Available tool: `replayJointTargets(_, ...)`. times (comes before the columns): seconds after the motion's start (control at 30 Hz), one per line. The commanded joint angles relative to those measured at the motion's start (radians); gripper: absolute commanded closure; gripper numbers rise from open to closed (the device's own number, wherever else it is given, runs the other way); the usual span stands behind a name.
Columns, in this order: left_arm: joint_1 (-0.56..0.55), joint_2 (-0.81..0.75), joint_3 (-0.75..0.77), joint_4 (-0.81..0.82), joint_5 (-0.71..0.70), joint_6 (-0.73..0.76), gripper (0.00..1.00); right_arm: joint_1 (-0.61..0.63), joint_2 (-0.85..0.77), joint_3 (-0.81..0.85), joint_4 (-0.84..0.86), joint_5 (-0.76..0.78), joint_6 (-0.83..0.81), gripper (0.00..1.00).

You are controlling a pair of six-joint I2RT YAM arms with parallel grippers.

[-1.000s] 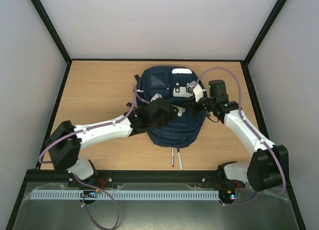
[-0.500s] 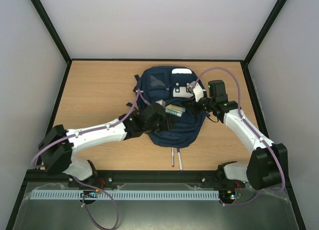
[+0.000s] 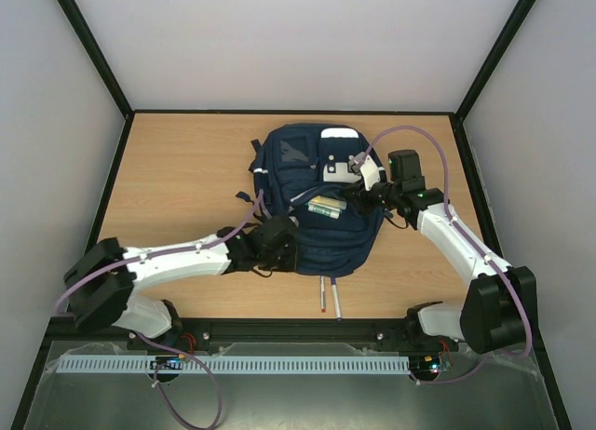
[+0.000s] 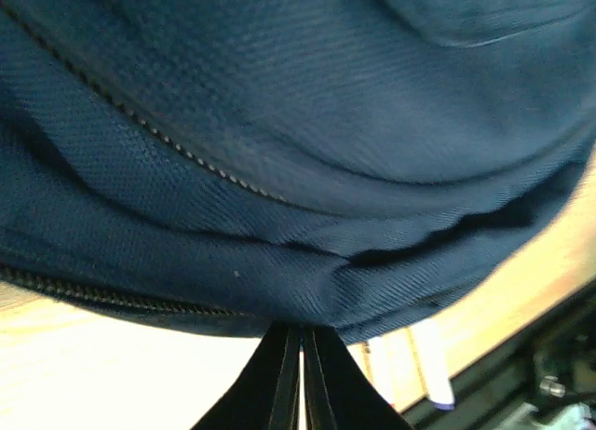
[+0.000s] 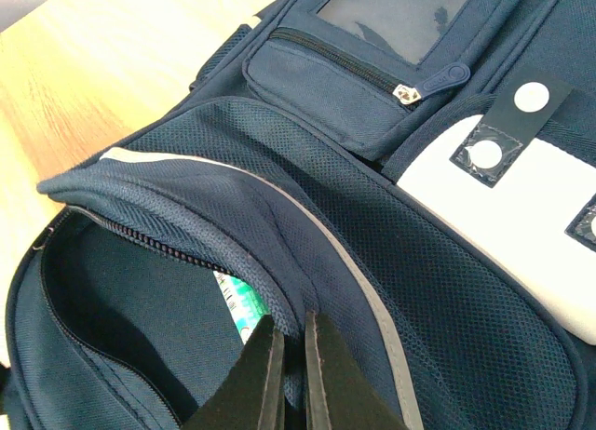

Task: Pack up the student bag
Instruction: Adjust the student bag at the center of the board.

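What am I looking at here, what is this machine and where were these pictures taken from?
These are two robot arms bolted at the near edge of a wooden table, each ending in a two-finger pincer. The wide picture looks down from above and behind them; the other two come from cameras on the wrists. On the table lies a navy student bag, with two pens at its near edge. The right pincer is shut on the lip of an open pocket, where a small green-and-white item shows. The left pincer is shut at the bag's bottom edge; whether it pinches cloth is unclear.
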Motion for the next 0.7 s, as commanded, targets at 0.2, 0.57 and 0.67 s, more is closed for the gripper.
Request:
replayJointTargets(0.2,0.100,0.171,0.087,0.075,-0.190,0.063,0.98,-0.012,0.003,0.011,0.012,0.016,-0.003,0.99)
replayJointTargets(0.57,0.202,0.263,0.228,0.082,-0.135,0.158,0.93,-0.012,0.061,0.031,-0.016,0.013,0.002,0.99)
replayJointTargets(0.67,0.174,0.194,0.213,0.042,-0.128,0.172,0.80,-0.013,0.092,0.048,-0.037,0.018,-0.007,0.99)
